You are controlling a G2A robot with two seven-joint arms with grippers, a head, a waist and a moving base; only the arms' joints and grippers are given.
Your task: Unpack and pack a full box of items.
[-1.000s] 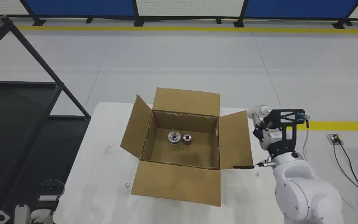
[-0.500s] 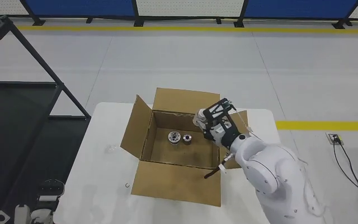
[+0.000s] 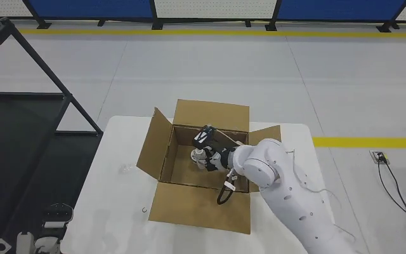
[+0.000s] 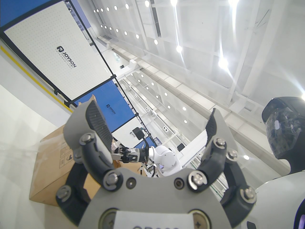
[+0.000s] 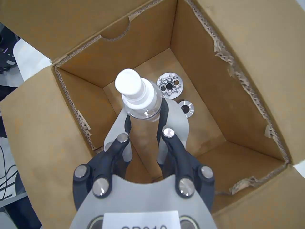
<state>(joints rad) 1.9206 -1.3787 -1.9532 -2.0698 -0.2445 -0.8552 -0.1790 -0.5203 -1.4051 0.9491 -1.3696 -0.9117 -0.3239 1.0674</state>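
An open cardboard box (image 3: 198, 207) stood around the middle of the white bench (image 3: 104, 190), all four flaps folded outward. The right arm reached in over the box's right-hand flap, and the right claw (image 5: 145, 115) was clamped on a clear bottle (image 5: 143, 104) with a white cap, one finger on each side of its body. The bottle hung inside the box opening, above the floor and not touching it. Two metal parts lay on the box floor near the wall on the bench's far side: a larger perforated disc (image 5: 169, 87) and a smaller round piece (image 5: 186, 109) just beside it, the two apart. The left claw (image 4: 152, 113) pointed up toward the ceiling, its fingers spread wide with nothing between them.
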